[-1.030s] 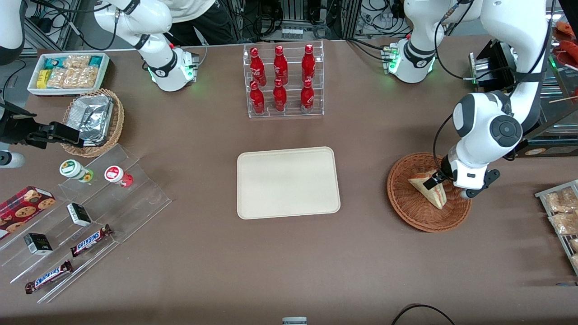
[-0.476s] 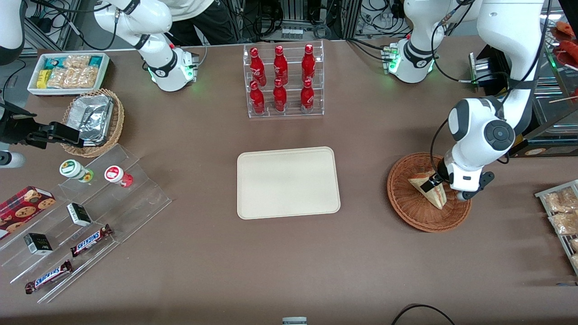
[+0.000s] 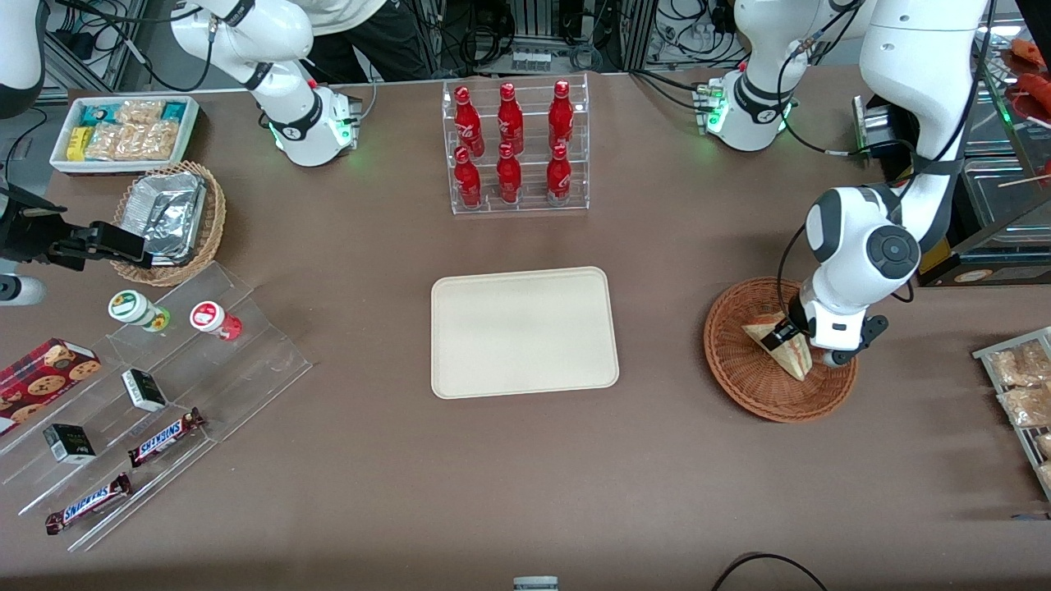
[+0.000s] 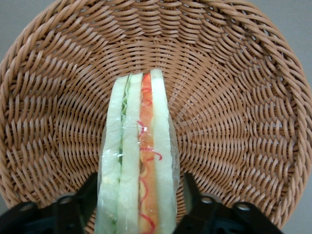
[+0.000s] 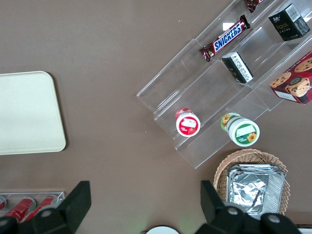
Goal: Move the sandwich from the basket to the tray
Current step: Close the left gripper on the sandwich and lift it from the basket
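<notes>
The sandwich (image 3: 787, 351), a pale bread wedge with red and green filling, lies in the round reddish-brown wicker basket (image 3: 743, 386) toward the working arm's end of the table. My left gripper (image 3: 791, 338) is low in the basket, open, with one finger on each side of the sandwich. The left wrist view shows the wrapped sandwich (image 4: 139, 131) standing on the basket's weave (image 4: 234, 122) between my black fingers (image 4: 190, 187), with a thin gap at each side. The cream-beige tray (image 3: 524, 332) lies bare at the table's middle, and its corner shows in the right wrist view (image 5: 24, 112).
A clear rack of red bottles (image 3: 513, 148) stands farther from the camera than the tray. A metal rack of wrapped snacks (image 3: 1022, 394) sits at the working arm's table edge. A tan basket with a foil container (image 3: 168, 217) and clear snack steps (image 3: 148, 386) lie toward the parked arm's end.
The left arm's wrist and elbow have shifted toward the tray and settled lower over the basket. The sandwich and the basket have not moved.
</notes>
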{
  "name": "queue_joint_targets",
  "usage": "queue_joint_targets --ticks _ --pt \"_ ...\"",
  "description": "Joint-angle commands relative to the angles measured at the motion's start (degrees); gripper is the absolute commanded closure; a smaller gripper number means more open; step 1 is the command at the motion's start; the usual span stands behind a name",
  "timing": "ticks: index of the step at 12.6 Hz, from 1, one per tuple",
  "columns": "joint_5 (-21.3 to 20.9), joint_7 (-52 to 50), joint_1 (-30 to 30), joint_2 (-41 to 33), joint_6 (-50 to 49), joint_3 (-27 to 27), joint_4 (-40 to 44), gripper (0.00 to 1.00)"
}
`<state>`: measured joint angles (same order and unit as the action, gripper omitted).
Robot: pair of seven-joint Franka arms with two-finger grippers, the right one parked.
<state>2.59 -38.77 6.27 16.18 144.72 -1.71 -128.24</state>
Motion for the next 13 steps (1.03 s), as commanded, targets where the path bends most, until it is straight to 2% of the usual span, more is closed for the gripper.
queue_joint_targets --ticks 1,7,13 --pt "0.83 0.0 -0.03 -1.5 -1.26 -0.05 -0.52 1.0" --pt "0.57 1.68 0.59 -4.67 -12.86 0.12 4.83 1.0" --pt "0.13 4.67 0.85 -4.41 -19.56 6.52 9.94 1.0"
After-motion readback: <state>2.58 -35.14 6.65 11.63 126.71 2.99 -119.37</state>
